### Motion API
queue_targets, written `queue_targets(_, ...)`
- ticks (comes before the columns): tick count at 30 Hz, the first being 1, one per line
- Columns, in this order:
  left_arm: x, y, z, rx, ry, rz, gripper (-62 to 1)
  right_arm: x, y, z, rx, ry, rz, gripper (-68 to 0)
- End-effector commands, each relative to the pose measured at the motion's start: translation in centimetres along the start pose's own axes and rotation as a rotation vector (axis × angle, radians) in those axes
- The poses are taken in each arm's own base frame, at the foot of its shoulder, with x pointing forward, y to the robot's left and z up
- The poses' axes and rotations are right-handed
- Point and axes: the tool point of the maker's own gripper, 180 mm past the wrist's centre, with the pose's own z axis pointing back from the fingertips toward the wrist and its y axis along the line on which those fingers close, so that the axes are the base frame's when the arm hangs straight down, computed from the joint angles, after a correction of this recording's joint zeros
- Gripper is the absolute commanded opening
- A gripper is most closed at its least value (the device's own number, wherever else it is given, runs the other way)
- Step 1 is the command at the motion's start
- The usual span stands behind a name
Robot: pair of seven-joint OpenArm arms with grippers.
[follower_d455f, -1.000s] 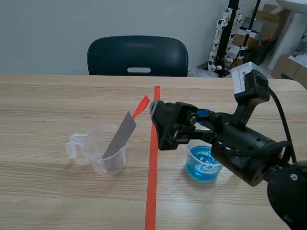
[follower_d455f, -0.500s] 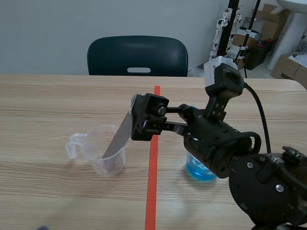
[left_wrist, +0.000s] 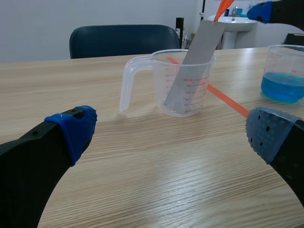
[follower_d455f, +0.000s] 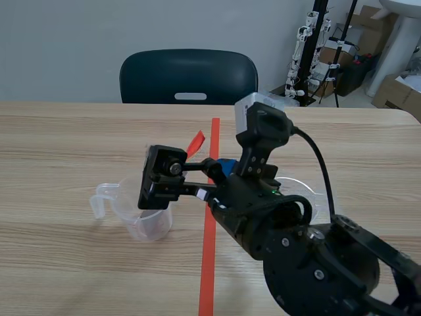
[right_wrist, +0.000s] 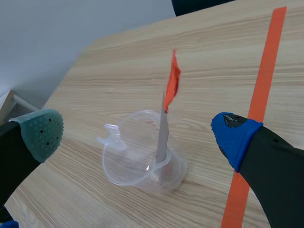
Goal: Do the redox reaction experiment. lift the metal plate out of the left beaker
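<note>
Hovering low over the near part of the table, the left gripper point(left_wrist: 173, 133) held nothing. Its pads were spread wide, with the beaker point(left_wrist: 183, 80) ahead of it and apart. The right gripper point(right_wrist: 137, 135) hung above that beaker, fingers released and wide. The plate point(right_wrist: 162, 133) showed in the gap between them, touched by neither pad. The plate stood in the beaker with its foot on the bottom, leaning on the rim, an orange tab point(right_wrist: 172, 80) at its upper end.

The step in hand looked like the approach to the grasp: nothing was gripped, and the plate had not left the beaker. The next move would likely call for lowering the right gripper until its pads flanked the plate just below the tab. The pads should meet the flat faces rather than the thin edges, close, then draw up along the plate's lean so the light beaker did not tip. Farther off stood a blue beaker point(left_wrist: 286, 73), and beyond the table a chair point(follower_d455f: 189, 76).
</note>
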Motion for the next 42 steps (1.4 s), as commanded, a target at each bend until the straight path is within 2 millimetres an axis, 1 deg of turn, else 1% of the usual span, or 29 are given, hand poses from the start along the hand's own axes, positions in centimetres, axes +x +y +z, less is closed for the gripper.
queue_targets(1, 1.2, 0.2, -0.4, 0.01, -0.067, -0.003, 1.4, 0.2, -0.6, -0.3, -0.007, -0.011, 0.006, 0.4)
queue_targets(3, 1.2, 0.2, -0.5, 0.011, -0.069, -0.001, 1.4, -0.1, -1.1, -0.6, -0.016, -0.002, 0.016, 0.4)
queue_targets(8, 1.3, 0.3, -0.8, 0.01, -0.079, -0.005, 1.4, 0.4, -1.7, -0.7, -0.017, -0.009, 0.035, 0.4)
queue_targets(11, 1.3, 0.4, -1.0, 0.01, -0.085, -0.007, 1.4, 0.7, -2.0, -0.8, -0.019, -0.009, -0.007, 0.4)
queue_targets(20, 2.8, 0.2, -2.4, -0.01, -0.156, -0.015, 1.4, 0.7, -1.9, -1.0, -0.013, -0.005, -0.005, 0.4)
queue_targets(25, 3.0, 0.5, -2.5, -0.003, -0.166, -0.026, 1.4, 0.5, -2.3, -1.3, -0.02, 0.004, 0.007, 0.4)
queue_targets(31, 3.1, 0.6, -2.5, -0.002, -0.165, -0.028, 1.4, 0.1, -1.5, -2.1, -0.005, 0.019, 0.025, 0.4)
queue_targets(37, 3.0, 0.5, -2.4, -0.001, -0.163, -0.027, 1.4, -0.3, -0.7, -2.5, -0.003, 0.029, 0.06, 0.4)
queue_targets(41, 3.0, 0.5, -2.4, -0.001, -0.163, -0.027, 1.4, -0.1, -0.1, -2.8, 0.013, 0.022, 0.068, 0.4)
queue_targets(42, 3.0, 0.5, -2.4, -0.001, -0.163, -0.027, 1.4, 0.1, -0.2, -2.9, 0.009, 0.019, 0.071, 0.4)
